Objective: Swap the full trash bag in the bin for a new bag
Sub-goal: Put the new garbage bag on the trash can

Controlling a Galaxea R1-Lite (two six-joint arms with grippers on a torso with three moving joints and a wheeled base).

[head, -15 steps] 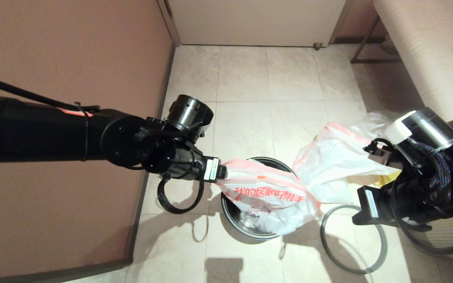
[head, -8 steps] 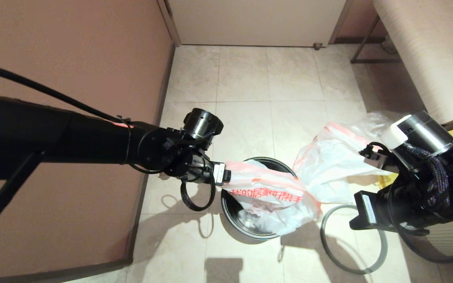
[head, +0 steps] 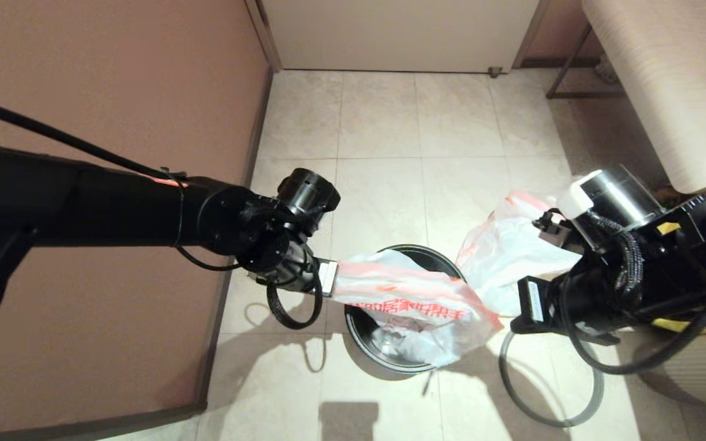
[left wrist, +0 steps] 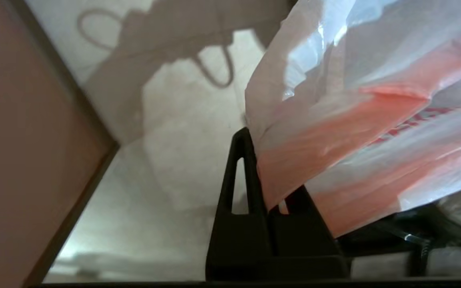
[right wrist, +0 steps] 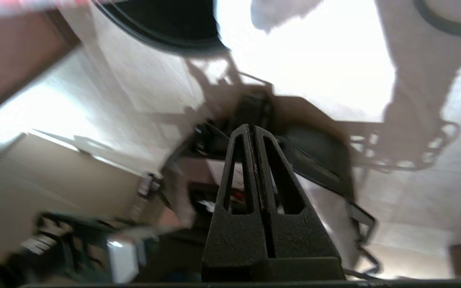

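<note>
While your left arm reached across from the wall side, its left gripper [left wrist: 268,200] sat just beside the bin's near-left edge with its fingers [left wrist: 240,176] pinched together on the orange-red hem of the new bag [head: 414,300]. In the left wrist view you could see the hem band caught between the two black fingers, the film fanning out away from them. That bag, translucent white with red lettering, was stretched over the mouth of the bin [head: 365,334], covering most of the opening and spilling past the rim on the side toward your right arm; part of the dark ribbed inside showed beneath it.

The bin itself stood on the tiled floor [head: 383,116], close to the brown wall [head: 95,79]. The grey ring rim [head: 549,416] lay flat on the floor just beside the bin, apart from it, partly under your right arm.

The full trash bag [head: 506,257], also translucent white with an orange-red hem, sat crumpled on the floor beyond the ring, between the bin and your right arm, touching the new bag where the two met.

Your right gripper [right wrist: 253,132] hung above the floor near the ring with its fingers pressed fully together and nothing between them. Its body [head: 537,306] showed in the head view beside the full bag.

A striped bench [head: 665,79] ran along the far right.
</note>
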